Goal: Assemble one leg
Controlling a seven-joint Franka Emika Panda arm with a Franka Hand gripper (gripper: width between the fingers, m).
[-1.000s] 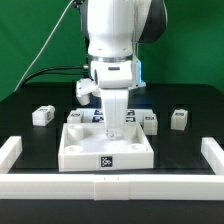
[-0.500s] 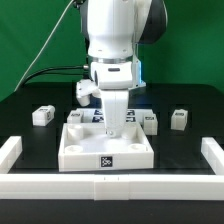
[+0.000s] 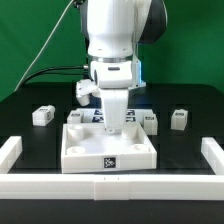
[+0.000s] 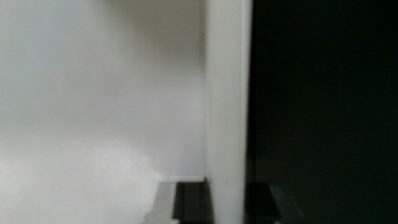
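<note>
The large white square tray-like piece (image 3: 85, 150) lies in the middle of the table, with a tag on its front wall. My gripper (image 3: 113, 130) reaches straight down at its far wall. In the wrist view that thin white wall (image 4: 226, 100) runs between my two dark fingers (image 4: 192, 205), which touch it on both sides. Small white legs stand loose on the black table: one at the exterior view's left (image 3: 41, 115), one behind the tray's far left corner (image 3: 75, 117), and two at the right (image 3: 150, 122) (image 3: 179, 119).
White rails fence the work area at the left (image 3: 10, 152), the right (image 3: 213, 152) and the front (image 3: 110, 182). A black cable (image 3: 45, 72) runs across the green backdrop behind the arm.
</note>
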